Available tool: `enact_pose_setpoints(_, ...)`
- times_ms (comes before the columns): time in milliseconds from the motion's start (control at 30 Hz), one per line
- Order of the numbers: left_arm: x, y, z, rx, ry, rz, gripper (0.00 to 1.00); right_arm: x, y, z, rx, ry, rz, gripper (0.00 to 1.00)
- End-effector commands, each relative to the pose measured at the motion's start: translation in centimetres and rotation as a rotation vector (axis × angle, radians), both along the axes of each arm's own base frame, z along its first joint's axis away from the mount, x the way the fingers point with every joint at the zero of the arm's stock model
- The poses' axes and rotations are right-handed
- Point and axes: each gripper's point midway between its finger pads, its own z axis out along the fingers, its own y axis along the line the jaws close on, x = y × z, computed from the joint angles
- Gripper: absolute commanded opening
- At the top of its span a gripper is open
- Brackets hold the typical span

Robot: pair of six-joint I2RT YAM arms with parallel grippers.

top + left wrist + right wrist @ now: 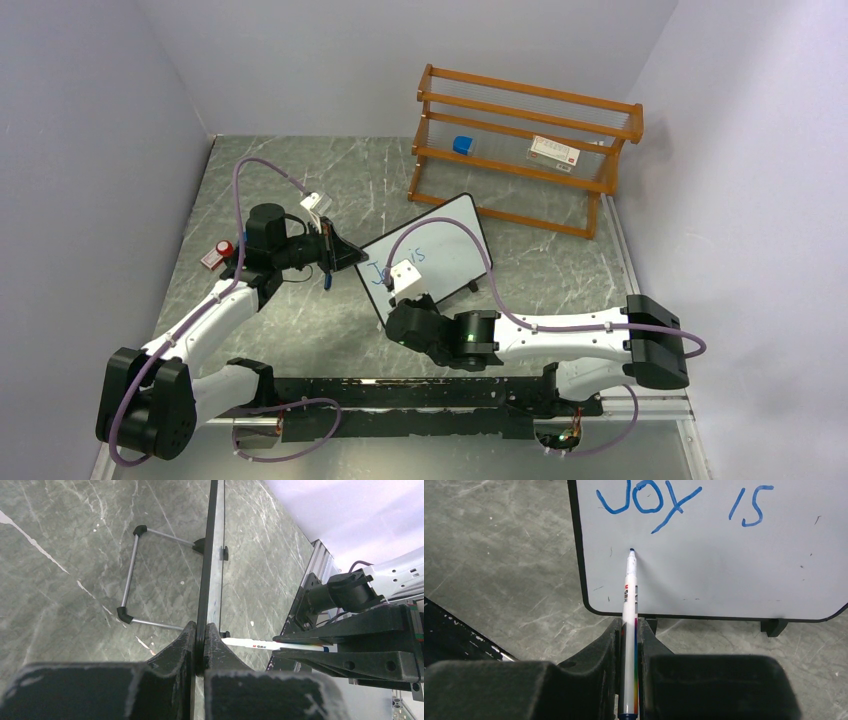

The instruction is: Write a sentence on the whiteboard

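Right fingers (605,647) pinching marker (629,610), tip on whiteboard (724,570) below "Joy is" (649,500), left fingers (181,647) clamping its edge

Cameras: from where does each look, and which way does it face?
Top external: high behind the robot, looking down on the table; left arm, right arm and whiteboard show.
Left wrist: on the left gripper, looking along the whiteboard's edge; its fingers clamp the frame.
Right wrist: on the right gripper, facing the board's front; its fingers hold the marker.
Both wrist views share whiteboard and marker.
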Motion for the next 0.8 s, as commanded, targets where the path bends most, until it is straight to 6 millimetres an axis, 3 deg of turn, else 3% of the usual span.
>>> enact_pose_setpoints(0, 1.2, 1.6, -2.7, 0.087, 0.034, 0.091, 0.05, 0.1, 1.1, 1.1, 0.031, -0.013, 0.005, 0.00)
enact_pose_setpoints(367, 1.3, 1.6, -2.7, 0.088, 0.034, 0.094, 0.05, -0.5, 1.4, 0.3, 0.002, 0.014, 0.055, 0.00)
enact_pose_setpoints(767, 1.3, 1.6, -2.7, 0.090, 0.035, 0.093, 0.05, -0.9, 0.3, -0.8, -0.048, 0.039, 0.051, 0.00)
